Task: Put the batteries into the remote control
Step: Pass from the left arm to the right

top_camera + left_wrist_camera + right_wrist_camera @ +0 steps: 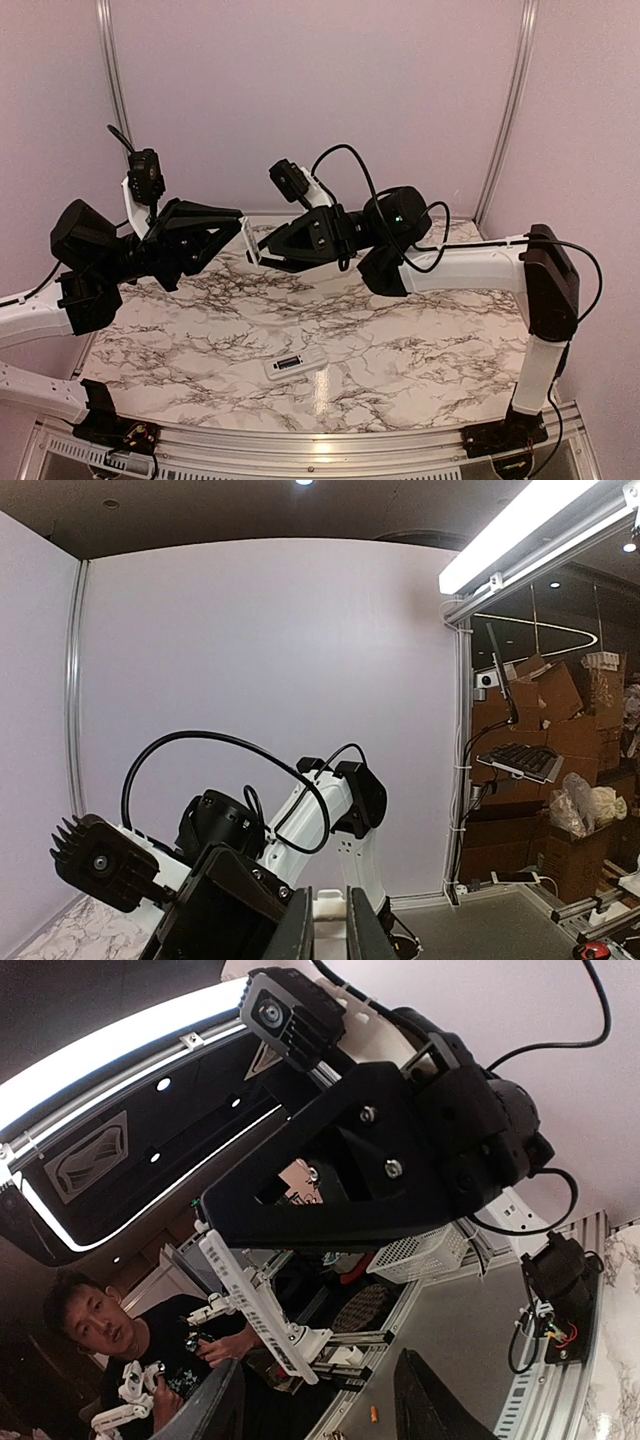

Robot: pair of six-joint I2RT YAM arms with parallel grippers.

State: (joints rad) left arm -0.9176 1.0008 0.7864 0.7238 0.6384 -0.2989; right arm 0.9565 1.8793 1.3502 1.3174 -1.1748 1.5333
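The right gripper [264,258] hangs mid-air at the centre of the top view. Its jaws stand about half apart with the free end of the left gripper's white piece between them, and they face the left gripper [238,236] tip to tip. The left gripper's jaws are closed, apparently on a thin white ridged plastic piece [250,1295]; what that piece is cannot be told.

The small white rectangular remote control [296,364] lies flat, low and centre on the marble-patterned table [420,330], well below both grippers, with a dark oblong patch on its upper face. No loose batteries show, and whether the patch is them cannot be told.

The step looks like a hand-over. To do it well, the right jaws should line up square to the piece's flat faces and close on its free end. The left gripper should let go only once that grip is firm.
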